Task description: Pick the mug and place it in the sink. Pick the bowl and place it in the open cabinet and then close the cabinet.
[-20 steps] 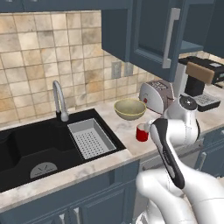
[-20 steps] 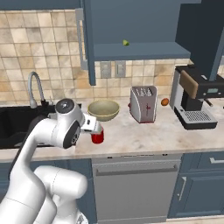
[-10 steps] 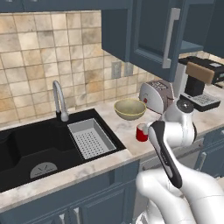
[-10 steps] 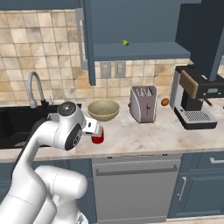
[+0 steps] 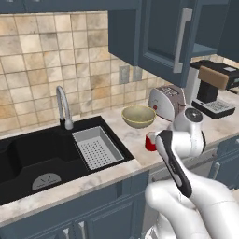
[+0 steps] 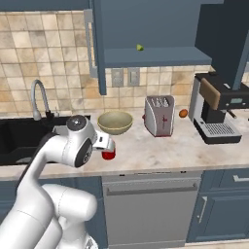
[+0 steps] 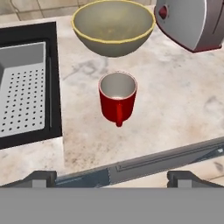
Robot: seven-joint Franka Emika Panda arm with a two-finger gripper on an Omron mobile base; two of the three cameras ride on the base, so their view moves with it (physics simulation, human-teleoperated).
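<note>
Left base view: mug [image 5: 150, 141] upright on counter [image 5: 135, 140], between sink [image 5: 28, 156] and arm.
Right base view: bowl [image 6: 115, 122] just behind (knock risk).
Hand view: gripper [image 7: 112, 177] spread wide, empty; handle faces it, may snag a finger.

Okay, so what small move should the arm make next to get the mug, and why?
Probably lower the open gripper straight toward the red mug. The mug stands upright on the counter in front of the bowl, centred between the fingertips in the hand view, and nothing is held yet.
</note>
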